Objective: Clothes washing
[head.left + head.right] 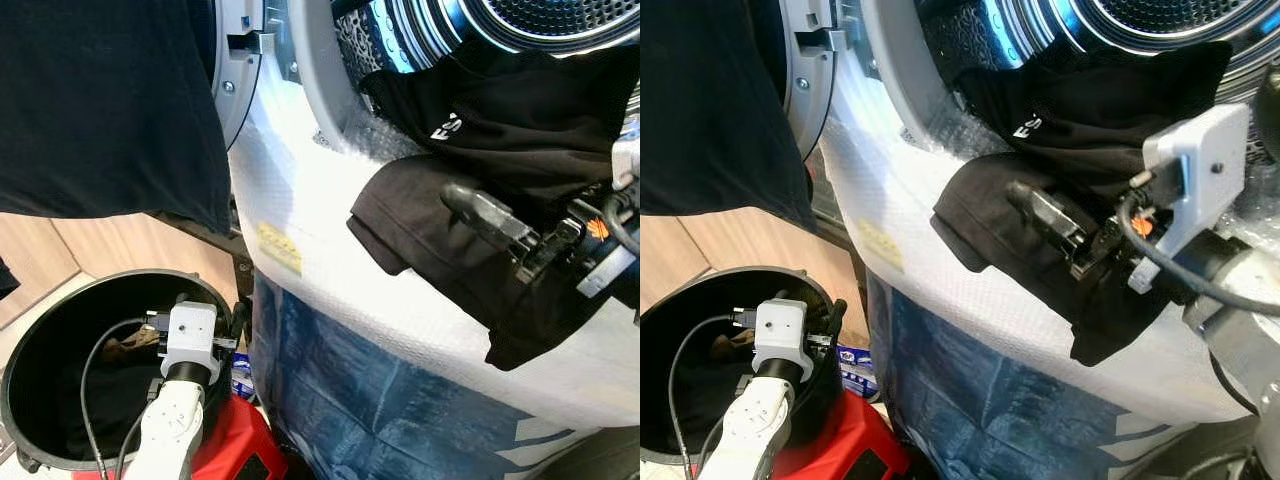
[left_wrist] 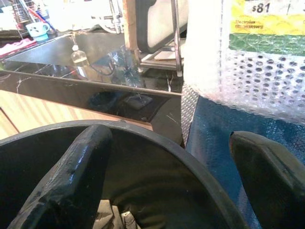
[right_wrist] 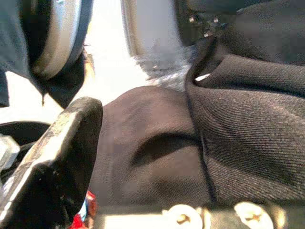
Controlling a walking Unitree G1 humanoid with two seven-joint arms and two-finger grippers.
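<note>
At the open mouth of the washer (image 1: 300, 60), a black garment (image 1: 470, 230) hangs half out of the drum (image 1: 560, 25), draped over the white front, which is wrapped in bubble foil. The right gripper (image 1: 1040, 215) lies on this cloth. One black finger (image 3: 57, 157) is clear in the wrist view and rests beside a fold, but I cannot tell how wide the fingers stand or if they hold the cloth. The left gripper (image 2: 167, 176) is low over a round black bucket (image 1: 40, 330) beside the machine; its fingers are wide apart and hold nothing. Some dark clothes seem to lie at the bottom of the bucket.

I judge that the step in hand is loading: the garment must go fully into the drum. The next move probably calls for pushing or lifting the hanging part up over the rim, and the soft cloth may slip back down.

The garment is a matte, finely woven fabric with white letters. The drum is shiny perforated metal. A dark shirt (image 1: 100, 100) hangs over the open door. The bucket is smooth plastic.
</note>
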